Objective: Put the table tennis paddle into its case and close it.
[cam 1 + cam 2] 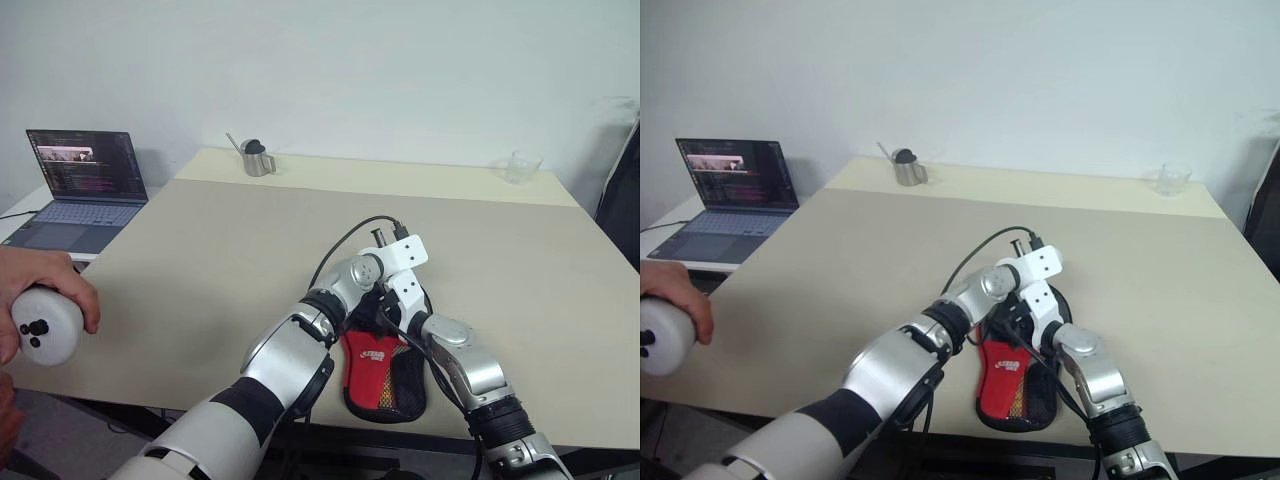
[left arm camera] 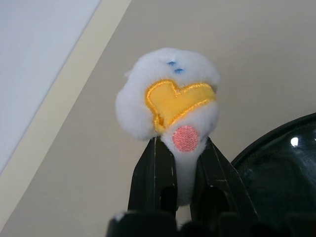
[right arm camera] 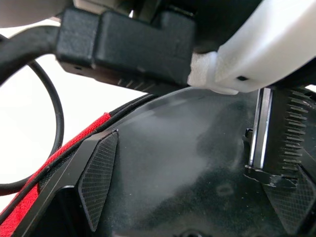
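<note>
The case (image 1: 385, 380), a black-and-red pouch with a mesh pocket and white logo, lies near the table's front edge, under both of my hands. My left gripper (image 2: 180, 148) is shut on its small white ball charm (image 2: 168, 94), a fluffy ball with a yellow patch and a pink dot. My right gripper (image 3: 192, 128) stands open, one finger on each side of a glossy black round face, with the case's red edge (image 3: 64, 148) beside it. Whether that face is case or bat I cannot tell. The table tennis paddle is hidden.
On the beige table (image 1: 220, 250) a metal cup (image 1: 257, 158) stands at the back left and a clear glass (image 1: 522, 166) at the back right. A laptop (image 1: 85, 185) sits to the left. A person's hand holds a white controller (image 1: 45, 322) at the left edge.
</note>
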Robot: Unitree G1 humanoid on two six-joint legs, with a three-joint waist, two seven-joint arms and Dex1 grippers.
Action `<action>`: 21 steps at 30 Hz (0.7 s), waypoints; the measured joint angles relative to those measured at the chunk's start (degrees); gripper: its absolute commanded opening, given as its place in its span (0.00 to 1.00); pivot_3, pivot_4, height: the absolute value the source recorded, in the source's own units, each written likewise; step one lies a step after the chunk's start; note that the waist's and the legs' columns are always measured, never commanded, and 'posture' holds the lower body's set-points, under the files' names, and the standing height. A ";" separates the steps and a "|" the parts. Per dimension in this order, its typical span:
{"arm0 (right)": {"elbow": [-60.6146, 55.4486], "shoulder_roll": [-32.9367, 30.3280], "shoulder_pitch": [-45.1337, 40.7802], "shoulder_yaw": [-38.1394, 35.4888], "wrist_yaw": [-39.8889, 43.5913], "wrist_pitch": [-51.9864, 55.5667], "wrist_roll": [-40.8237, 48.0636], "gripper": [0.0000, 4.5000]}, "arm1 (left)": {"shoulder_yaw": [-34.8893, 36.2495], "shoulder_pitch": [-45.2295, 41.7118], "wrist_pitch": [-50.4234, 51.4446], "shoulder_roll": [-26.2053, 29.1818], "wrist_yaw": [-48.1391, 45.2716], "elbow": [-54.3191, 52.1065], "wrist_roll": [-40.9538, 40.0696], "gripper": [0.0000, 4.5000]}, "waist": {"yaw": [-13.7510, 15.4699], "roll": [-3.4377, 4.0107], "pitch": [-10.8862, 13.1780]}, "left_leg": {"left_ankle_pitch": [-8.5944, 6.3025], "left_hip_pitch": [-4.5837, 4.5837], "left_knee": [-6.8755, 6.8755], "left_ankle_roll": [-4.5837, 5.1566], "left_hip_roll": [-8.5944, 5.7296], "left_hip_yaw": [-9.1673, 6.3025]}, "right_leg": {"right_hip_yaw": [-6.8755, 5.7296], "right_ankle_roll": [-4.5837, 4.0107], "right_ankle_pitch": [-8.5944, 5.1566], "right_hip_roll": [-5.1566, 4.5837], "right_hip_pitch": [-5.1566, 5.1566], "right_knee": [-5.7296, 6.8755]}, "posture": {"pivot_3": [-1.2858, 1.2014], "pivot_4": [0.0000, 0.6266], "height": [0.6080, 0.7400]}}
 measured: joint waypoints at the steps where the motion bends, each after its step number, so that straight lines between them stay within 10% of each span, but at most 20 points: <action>1: 0.04 0.00 0.00 0.00 0.05 0.00 -0.01 1.00 | 0.00 0.04 0.00 0.00 0.00 0.00 0.00 0.01 | 0.00 0.00 -0.03 | 0.00 0.01 0.00 0.00 0.00 0.00 | 0.00 0.00 0.00 0.00 0.00 0.00 | 0.52 0.24 1.00; 13: 1.28 0.66 -0.50 -0.02 0.33 -0.02 -0.44 1.00 | 0.83 0.54 2.84 -0.04 -0.31 -0.43 -0.99 0.01 | -0.28 0.04 -0.33 | -0.01 0.11 0.00 0.00 0.02 -0.01 | 0.00 0.00 0.00 0.02 0.11 -0.02 | 0.52 0.24 1.00; 21: 3.27 1.41 -1.44 0.59 1.08 0.05 -1.09 1.00 | 2.11 2.79 5.74 -0.46 -2.74 -2.10 -1.98 0.59 | -0.71 0.04 -0.56 | -0.04 0.83 -0.13 -0.05 0.06 -0.14 | 0.00 -0.16 -0.10 -0.06 0.67 -0.03 | 0.52 0.24 1.00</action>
